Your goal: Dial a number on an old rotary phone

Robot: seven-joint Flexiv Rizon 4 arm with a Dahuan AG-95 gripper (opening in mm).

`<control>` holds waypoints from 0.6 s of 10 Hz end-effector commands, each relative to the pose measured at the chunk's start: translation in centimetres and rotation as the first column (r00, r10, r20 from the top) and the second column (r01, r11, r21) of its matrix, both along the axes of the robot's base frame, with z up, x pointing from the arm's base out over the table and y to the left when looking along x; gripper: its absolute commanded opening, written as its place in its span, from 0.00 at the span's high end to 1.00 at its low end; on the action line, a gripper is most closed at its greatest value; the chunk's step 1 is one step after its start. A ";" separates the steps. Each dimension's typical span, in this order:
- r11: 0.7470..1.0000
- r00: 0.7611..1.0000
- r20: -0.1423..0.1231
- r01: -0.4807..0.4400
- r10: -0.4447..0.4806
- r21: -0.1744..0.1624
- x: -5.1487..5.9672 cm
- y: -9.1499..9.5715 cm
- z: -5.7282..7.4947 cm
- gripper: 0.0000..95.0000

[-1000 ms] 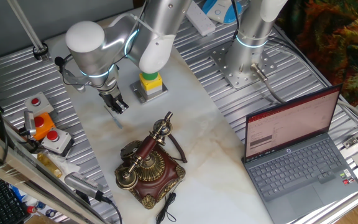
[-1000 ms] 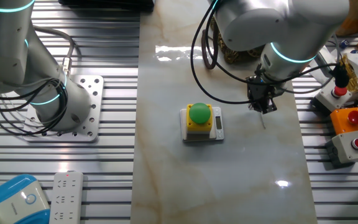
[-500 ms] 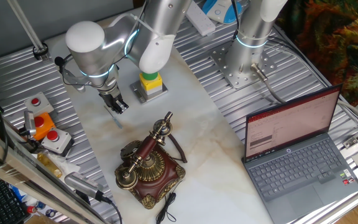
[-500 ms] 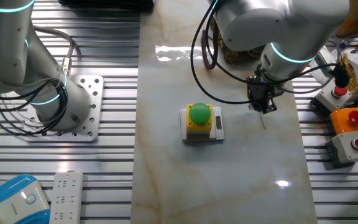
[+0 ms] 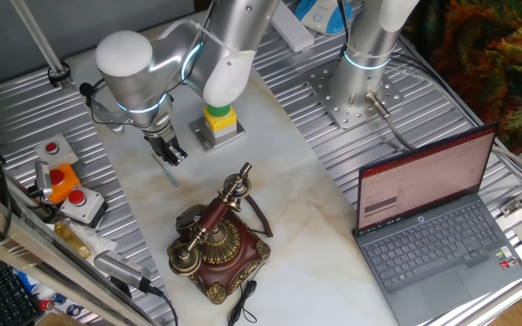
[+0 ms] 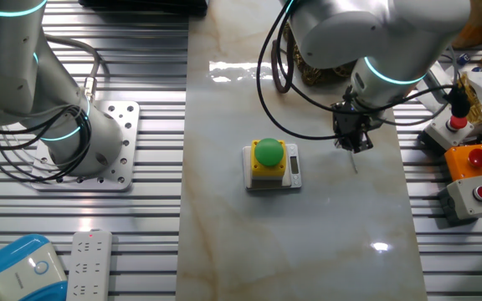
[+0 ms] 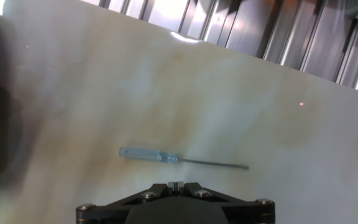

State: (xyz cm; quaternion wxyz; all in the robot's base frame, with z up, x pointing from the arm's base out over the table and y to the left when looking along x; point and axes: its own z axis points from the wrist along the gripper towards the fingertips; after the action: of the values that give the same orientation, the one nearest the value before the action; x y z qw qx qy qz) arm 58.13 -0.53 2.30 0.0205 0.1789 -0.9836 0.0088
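My gripper (image 5: 172,156) hangs over the marble-patterned tabletop (image 5: 288,181), fingers drawn together. In the hand view a small screwdriver (image 7: 166,158) with a clear bluish handle and a thin shaft lies just past my fingertips. I am not pinching it; it merely rests on the slab, clear of my fingers.

The old rotary phone (image 5: 214,240) sits nearer the front edge of the table, well apart from me, its brass-and-wood handset (image 5: 208,220) on the cradle and its black cord (image 5: 259,215) curling beside it. The hand view catches only a strip of its brass trim at the far left.

What could go wrong from here:
- If the screwdriver is my dialling stylus and I pick it up loosely, it could twist or slip out in a finger hole when the dial's spring pushes back.
- Pressing sideways on the dial could slide the whole phone across the smooth slab (nothing appears to anchor it).
- Coming in low could knock the handset off its cradle or snag the cord.
- The yellow box with the green button (image 6: 269,160) stands just beside my path, so a careless swing could strike it.

The open laptop (image 5: 429,226) shows a window, but its text is too small to read, and I see no legible brand or label anywhere.
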 end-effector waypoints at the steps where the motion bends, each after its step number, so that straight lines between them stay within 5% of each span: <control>1: 0.851 0.851 0.015 -0.525 0.525 -0.029 0.0 0.0 -0.1 1.00; 3: 0.802 0.803 0.000 -0.596 0.597 -0.046 0.0 0.0 -0.1 1.00; 6: 0.787 0.788 0.000 -0.615 0.616 -0.048 0.0 0.0 -0.1 1.00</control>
State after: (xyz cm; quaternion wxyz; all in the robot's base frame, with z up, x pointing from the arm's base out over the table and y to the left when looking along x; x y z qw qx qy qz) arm 58.10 -0.56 2.25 0.0149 0.3659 -0.9302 0.0251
